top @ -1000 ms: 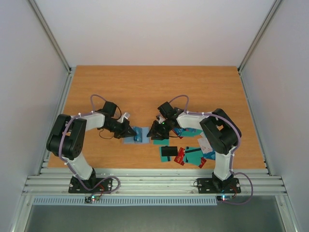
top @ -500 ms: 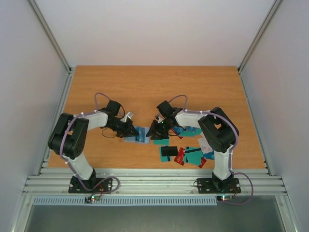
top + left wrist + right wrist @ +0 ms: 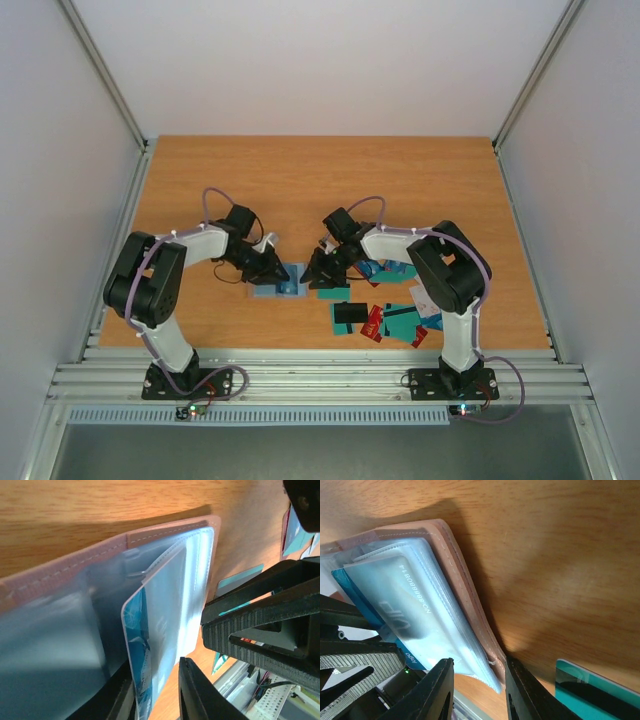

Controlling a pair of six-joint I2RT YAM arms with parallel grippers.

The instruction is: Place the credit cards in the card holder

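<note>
Moved: left arm reached farther right, left tool (image 3: pixel 275 270) loosening
Left tool: slightly parted around blue card (image 3: pixel 136 645) inside card holder (image 3: pixel 170 530)
Right tool (image 3: pixel 314 272): bent low, pinching card holder's edge on tabletop (image 3: pixel 300 180)

We're on smooth wood grain across the table (image 3: pixel 100 505), softly sheened. The card holder (image 3: pixel 75 555) shows a matt, stitched, leather-like cover, its sleeves (image 3: pixel 195 570) clear glossy plastic, and the blue card (image 3: pixel 137 645) looks slick, shiny.
</note>
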